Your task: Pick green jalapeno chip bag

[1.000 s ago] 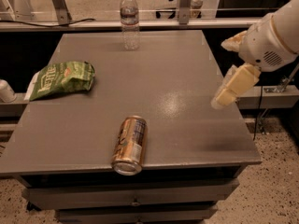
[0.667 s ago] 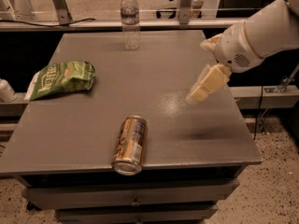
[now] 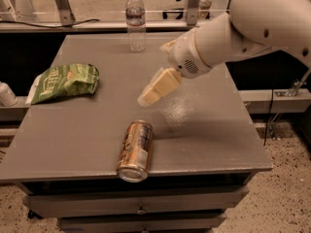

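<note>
the green jalapeno chip bag (image 3: pixel 65 83) lies flat on the grey table (image 3: pixel 209 130), back and to the left of the gold can (image 3: pixel 135 150) and well apart from it, with its white end almost at the table's left edge. the gripper (image 3: pixel 151 92) hangs in the air above the tabletop, just behind the can and a little to its right, pointing down and leftward and holding nothing; whether it is apart or together cannot be told from this view. the main risk, as i judge it, is a push instead of a grasp: the bag is puffy and light, so a low sideways approach from the can's side could slide it off that left edge. foil can also crumple and slip out of a shallow pinch. the can lies on its side at the front edge, its end over the rim, and a nudge from the arm could roll it or knock it off. a water bottle (image 3: pixel 136 21) stands upright far behind the can near the back edge and could tip if the arm swings wide. between the can and the bag the surface is bare, which leaves room to cross and come down from above.
</note>
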### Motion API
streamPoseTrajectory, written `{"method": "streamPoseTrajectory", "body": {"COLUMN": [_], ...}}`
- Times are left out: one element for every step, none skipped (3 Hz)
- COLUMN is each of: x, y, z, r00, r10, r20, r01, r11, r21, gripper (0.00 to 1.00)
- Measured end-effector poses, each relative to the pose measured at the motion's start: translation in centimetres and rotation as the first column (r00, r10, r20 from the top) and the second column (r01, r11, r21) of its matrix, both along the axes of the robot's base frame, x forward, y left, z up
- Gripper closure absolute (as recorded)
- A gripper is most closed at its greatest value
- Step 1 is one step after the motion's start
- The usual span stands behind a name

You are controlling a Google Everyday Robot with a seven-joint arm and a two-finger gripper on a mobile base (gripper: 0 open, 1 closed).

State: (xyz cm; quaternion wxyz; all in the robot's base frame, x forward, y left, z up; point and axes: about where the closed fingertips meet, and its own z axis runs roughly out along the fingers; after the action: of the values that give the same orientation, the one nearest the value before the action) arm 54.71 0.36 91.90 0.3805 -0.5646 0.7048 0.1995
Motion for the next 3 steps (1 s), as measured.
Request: {"method": "streamPoseTrajectory", "body": {"x": [-0.4,-0.5,0.6], "y": [2.5,2.6,4.5], "z": [0.4,0.3,-1.0], "r00": [0.9995,0.9997,0.9993], "r10": [0.028,0.025,0.036], "r20": [-0.012,-0.002,0.012], "r01": [-0.027,-0.024,-0.038], "r11": [0.998,0.998,0.991], "r21": [0.053,0.061,0.125], "gripper": [0.00,0.00,0.00]}}
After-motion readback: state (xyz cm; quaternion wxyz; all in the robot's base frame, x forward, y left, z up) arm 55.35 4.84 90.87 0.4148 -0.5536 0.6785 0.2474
